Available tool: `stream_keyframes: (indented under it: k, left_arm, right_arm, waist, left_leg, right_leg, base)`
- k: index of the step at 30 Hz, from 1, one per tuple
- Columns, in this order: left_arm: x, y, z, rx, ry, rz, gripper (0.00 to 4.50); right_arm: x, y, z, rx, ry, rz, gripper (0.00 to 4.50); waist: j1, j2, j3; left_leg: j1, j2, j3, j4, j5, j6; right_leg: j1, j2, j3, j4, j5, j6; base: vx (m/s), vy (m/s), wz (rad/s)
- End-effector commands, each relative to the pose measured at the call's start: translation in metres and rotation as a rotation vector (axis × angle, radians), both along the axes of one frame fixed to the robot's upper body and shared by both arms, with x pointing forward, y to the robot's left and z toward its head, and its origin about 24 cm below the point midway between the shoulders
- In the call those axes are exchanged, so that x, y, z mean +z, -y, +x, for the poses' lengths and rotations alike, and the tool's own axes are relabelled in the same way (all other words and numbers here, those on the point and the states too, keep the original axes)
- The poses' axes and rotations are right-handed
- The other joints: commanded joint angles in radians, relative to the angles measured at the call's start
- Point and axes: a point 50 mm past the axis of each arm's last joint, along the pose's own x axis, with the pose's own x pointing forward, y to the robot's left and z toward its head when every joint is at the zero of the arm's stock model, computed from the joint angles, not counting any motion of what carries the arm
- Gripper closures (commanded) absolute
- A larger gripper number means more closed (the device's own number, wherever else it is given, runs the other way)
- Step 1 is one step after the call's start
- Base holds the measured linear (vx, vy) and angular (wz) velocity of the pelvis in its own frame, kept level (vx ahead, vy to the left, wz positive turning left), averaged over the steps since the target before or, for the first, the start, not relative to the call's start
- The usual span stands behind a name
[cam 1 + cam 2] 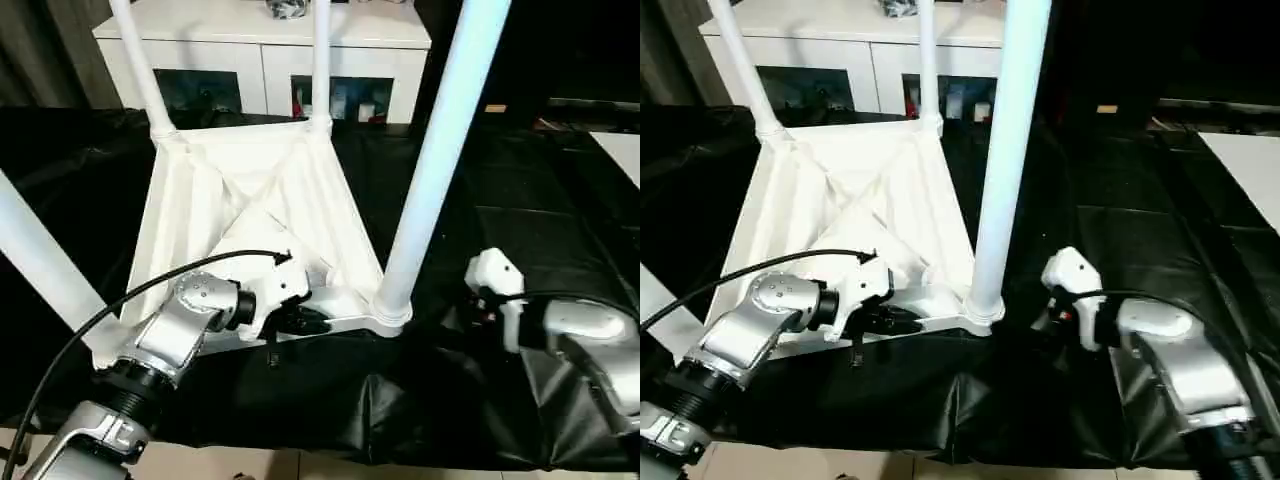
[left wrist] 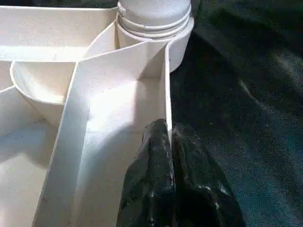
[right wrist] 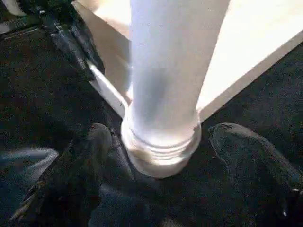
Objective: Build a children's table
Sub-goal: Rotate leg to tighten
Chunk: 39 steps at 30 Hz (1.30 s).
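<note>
The children's table lies upside down on black cloth, the white ribbed underside of its tabletop (image 1: 260, 200) facing up. Its white tube legs stand in the corner sockets: far left (image 1: 140, 70), far right (image 1: 321, 60), near left (image 1: 40, 260) and near right (image 1: 430, 170). My left gripper (image 2: 168, 156) is shut on the thin near rim wall of the tabletop, just left of the near right socket (image 2: 154, 23). Low by the base of the near right leg (image 3: 165, 94) my right gripper (image 3: 161, 137) stands open, one finger on each side of the socket and neither touching it.
A white cabinet (image 1: 260, 60) with glass doors stands behind the table. Black cloth (image 1: 520, 200) covers the work surface and hangs over its front edge. A flat white board (image 1: 625, 150) lies at the far right. Tiled floor (image 1: 250, 465) shows below.
</note>
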Motion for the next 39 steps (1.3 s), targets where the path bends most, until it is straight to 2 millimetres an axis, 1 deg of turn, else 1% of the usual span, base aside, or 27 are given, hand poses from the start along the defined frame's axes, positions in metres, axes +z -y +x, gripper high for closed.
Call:
stream_keyframes:
  k: [1,2,3,4,6,7,9,10,12,13,14,19,21,22,26,27,28,30,31,32,33,34,35,36,37,38,39]
  left_arm:
    - [-0.008,0.008,-0.009,-0.068,-0.042,0.012,4.5]
    - [-0.008,0.008,-0.009,-0.067,-0.043,0.012,4.5]
    - [-0.008,0.008,-0.009,-0.066,-0.043,0.013,4.5]
    - [-0.008,0.008,-0.009,-0.066,-0.043,0.013,4.5]
    - [-0.009,0.008,-0.01,-0.065,-0.045,0.013,4.5]
    - [-0.009,0.007,-0.01,-0.064,-0.047,0.013,4.5]
    - [-0.009,0.007,-0.01,-0.062,-0.047,0.014,4.5]
    - [-0.009,0.007,-0.01,-0.061,-0.047,0.014,4.5]
    - [-0.009,0.007,-0.01,-0.059,-0.047,0.014,4.5]
    - [-0.009,0.007,-0.01,-0.058,-0.047,0.014,4.5]
    - [-0.009,0.007,-0.01,-0.058,-0.047,0.014,4.5]
    - [-0.01,0.006,-0.01,-0.058,-0.049,0.018,4.5]
    - [-0.01,0.006,-0.01,-0.057,-0.05,0.018,4.5]
    - [-0.01,0.006,-0.01,-0.057,-0.05,0.019,4.5]
    - [-0.01,0.006,-0.011,-0.057,-0.051,0.021,4.5]
    - [-0.012,0.005,-0.009,-0.035,-0.043,0.031,4.5]
    - [-0.012,0.005,-0.009,-0.035,-0.043,0.031,4.5]
    - [-0.015,0.009,0.0,0.077,-0.002,0.05,4.5]
    - [-0.016,0.01,0.003,0.121,0.011,0.055,4.5]
    - [-0.017,0.015,0.009,0.183,0.03,0.057,4.5]
    - [-0.016,0.023,0.018,0.266,0.062,0.047,4.5]
    - [-0.016,0.023,0.018,0.266,0.062,0.047,4.5]
    - [-0.014,0.033,0.024,0.334,0.084,0.029,4.5]
    - [-0.014,0.033,0.024,0.334,0.084,0.029,4.5]
    - [-0.008,0.053,0.033,0.406,0.118,-0.022,4.5]
    - [-0.006,0.058,0.033,0.401,0.121,-0.035,4.5]
    - [-0.005,0.063,0.032,0.385,0.126,-0.044,4.5]
  right_arm:
    - [-0.007,-0.004,0.004,-0.008,-0.009,-0.002,0.63]
    - [-0.009,-0.005,0.005,-0.002,-0.018,0.003,0.63]
    - [-0.011,-0.006,0.005,0.001,-0.023,0.006,0.63]
    - [-0.011,-0.006,0.005,0.001,-0.024,0.006,0.63]
    - [-0.013,-0.007,0.008,-0.01,-0.022,0.016,0.63]
    - [-0.013,-0.008,0.011,-0.027,-0.018,0.031,0.63]
    - [-0.012,-0.008,0.014,-0.033,-0.015,0.036,0.9]
    - [-0.012,-0.009,0.016,-0.037,-0.011,0.038,0.99]
    - [-0.011,-0.01,0.018,-0.04,-0.004,0.048,1.04]
    - [-0.011,-0.01,0.018,-0.039,-0.003,0.055,1.28]
    - [-0.011,-0.01,0.018,-0.038,-0.003,0.055,1.28]
    - [-0.012,-0.011,0.019,-0.024,-0.008,0.062,1.74]
    - [-0.012,-0.011,0.018,-0.017,-0.012,0.062,1.78]
    - [-0.013,-0.012,0.017,-0.016,-0.016,0.063,1.83]
    - [-0.015,-0.012,0.017,-0.018,-0.019,0.066,1.86]
    - [-0.017,-0.012,0.018,-0.059,-0.006,0.05,1.86]
    - [-0.017,-0.012,0.018,-0.059,-0.006,0.05,1.86]
    - [-0.025,-0.016,0.026,-0.246,0.05,0.011,1.87]
    - [-0.026,-0.019,0.029,-0.308,0.061,0.015,1.87]
    - [-0.027,-0.025,0.032,-0.403,0.066,0.041,1.88]
    - [-0.029,-0.034,0.034,-0.517,0.061,0.07,1.88]
    - [-0.029,-0.034,0.034,-0.517,0.061,0.07,1.88]
    - [-0.03,-0.045,0.035,-0.595,0.063,0.087,1.88]
    - [-0.03,-0.045,0.035,-0.595,0.063,0.087,1.88]
    - [-0.028,-0.071,0.034,-0.658,0.07,0.123,1.88]
    - [-0.027,-0.078,0.034,-0.658,0.083,0.129,1.88]
    - [-0.025,-0.086,0.033,-0.649,0.101,0.135,1.88]
  waist:
    - [-0.002,-0.012,-0.059]
    - [-0.002,-0.01,-0.057]
    - [0.0,-0.01,-0.058]
    - [0.001,-0.013,-0.058]
    - [0.003,-0.012,-0.059]
    - [0.002,-0.014,-0.059]
    - [0.002,-0.014,-0.058]
    - [0.002,-0.012,-0.058]
    - [0.002,-0.013,-0.059]
    - [0.002,-0.014,-0.058]
    - [0.001,-0.013,-0.058]
    - [0.0,-0.014,-0.058]
    - [0.001,-0.015,-0.059]
    - [0.001,-0.013,-0.059]
    - [0.0,-0.013,-0.058]
    - [0.0,-0.013,-0.059]
    - [-0.001,-0.013,-0.058]
    - [-0.004,-0.014,-0.055]
    - [-0.013,-0.015,-0.053]
    - [-0.014,-0.017,-0.054]
    - [-0.018,-0.014,-0.051]
    - [-0.021,-0.015,-0.049]
    - [-0.023,-0.014,-0.049]
    - [-0.021,-0.016,-0.05]
    - [-0.02,-0.008,-0.05]
    - [-0.021,-0.009,-0.048]
    - [-0.016,-0.009,-0.053]
  left_leg:
    - [0.012,0.032,-0.012,-0.069,-0.235,0.055]
    - [0.013,0.032,-0.012,-0.071,-0.239,0.054]
    - [0.013,0.033,-0.011,-0.07,-0.237,0.054]
    - [0.013,0.033,-0.011,-0.07,-0.235,0.054]
    - [0.012,0.033,-0.011,-0.07,-0.221,0.058]
    - [0.011,0.032,-0.011,-0.069,-0.22,0.06]
    - [0.012,0.032,-0.011,-0.07,-0.225,0.059]
    - [0.013,0.033,-0.011,-0.07,-0.227,0.057]
    - [0.012,0.032,-0.011,-0.069,-0.224,0.056]
    - [0.012,0.033,-0.011,-0.07,-0.221,0.057]
    - [0.013,0.032,-0.011,-0.069,-0.22,0.059]
    - [0.012,0.032,-0.011,-0.07,-0.224,0.059]
    - [0.012,0.032,-0.011,-0.069,-0.219,0.061]
    - [0.012,0.032,-0.011,-0.069,-0.217,0.061]
    - [0.012,0.032,-0.011,-0.069,-0.218,0.062]
    - [0.012,0.032,-0.011,-0.069,-0.217,0.061]
    - [0.011,0.032,-0.011,-0.069,-0.221,0.06]
    - [0.01,0.032,-0.011,-0.071,-0.233,0.052]
    - [0.01,0.028,-0.013,-0.075,-0.263,0.023]
    - [0.01,0.027,-0.015,-0.076,-0.278,0.015]
    - [0.013,0.025,-0.016,-0.077,-0.302,0.0]
    - [0.015,0.023,-0.014,-0.077,-0.318,-0.006]
    - [0.016,0.023,-0.018,-0.08,-0.346,-0.017]
    - [0.018,0.023,-0.019,-0.079,-0.352,-0.022]
    - [0.02,0.023,-0.022,-0.081,-0.368,-0.02]
    - [0.022,0.021,-0.018,-0.079,-0.373,-0.025]
    - [0.023,0.02,-0.022,-0.081,-0.371,-0.022]
  right_leg:
    - [0.038,-0.023,0.023,-0.051,-0.183,-0.25]
    - [0.037,-0.023,0.023,-0.053,-0.195,-0.251]
    - [0.038,-0.023,0.024,-0.052,-0.192,-0.252]
    - [0.039,-0.024,0.023,-0.052,-0.19,-0.251]
    - [0.04,-0.023,0.024,-0.049,-0.172,-0.251]
    - [0.041,-0.023,0.023,-0.049,-0.174,-0.252]
    - [0.04,-0.024,0.023,-0.05,-0.192,-0.249]
    - [0.04,-0.025,0.023,-0.051,-0.199,-0.248]
    - [0.04,-0.023,0.023,-0.049,-0.19,-0.247]
    - [0.04,-0.023,0.023,-0.049,-0.186,-0.248]
    - [0.04,-0.023,0.023,-0.049,-0.183,-0.25]
    - [0.041,-0.024,0.023,-0.05,-0.197,-0.246]
    - [0.04,-0.023,0.023,-0.049,-0.192,-0.246]
    - [0.04,-0.023,0.024,-0.049,-0.189,-0.247]
    - [0.041,-0.023,0.023,-0.049,-0.188,-0.249]
    - [0.04,-0.023,0.023,-0.049,-0.188,-0.249]
    - [0.04,-0.023,0.023,-0.05,-0.192,-0.248]
    - [0.037,-0.022,0.024,-0.052,-0.213,-0.242]
    - [0.034,-0.022,0.022,-0.06,-0.287,-0.217]
    - [0.036,-0.023,0.021,-0.062,-0.316,-0.204]
    - [0.031,-0.022,0.022,-0.067,-0.366,-0.185]
    - [0.026,-0.019,0.023,-0.073,-0.392,-0.175]
    - [0.023,-0.019,0.022,-0.075,-0.429,-0.157]
    - [0.024,-0.019,0.021,-0.078,-0.442,-0.147]
    - [0.023,-0.021,0.02,-0.082,-0.458,-0.133]
    - [0.012,-0.019,0.023,-0.088,-0.466,-0.127]
    - [0.017,-0.021,0.021,-0.088,-0.463,-0.122]
  base:
    - [0.0,0.0,0.0]
    - [0.0,0.0,0.0]
    - [0.0,0.0,0.0]
    - [0.0,0.0,0.0]
    - [0.0,0.0,0.0]
    - [0.0,0.0,0.0]
    - [0.0,0.0,0.0]
    - [0.0,0.0,0.0]
    - [0.0,0.0,0.0]
    - [0.0,0.0,0.0]
    - [0.0,0.0,0.0]
    - [0.0,0.0,0.0]
    - [0.0,0.0,0.0]
    - [0.0,0.0,0.0]
    - [0.0,0.0,0.0]
    - [0.0,0.0,0.0]
    - [0.0,0.0,0.0]
    - [0.0,0.0,0.0]
    - [0.0,0.0,0.0]
    - [0.0,0.0,0.0]
    - [0.0,0.0,0.0]
    - [0.0,0.0,0.0]
    - [0.0,0.0,0.0]
    - [0.0,0.0,0.0]
    - [0.0,0.0,0.0]
    - [0.0,0.0,0.0]
    - [0.0,0.0,0.0]
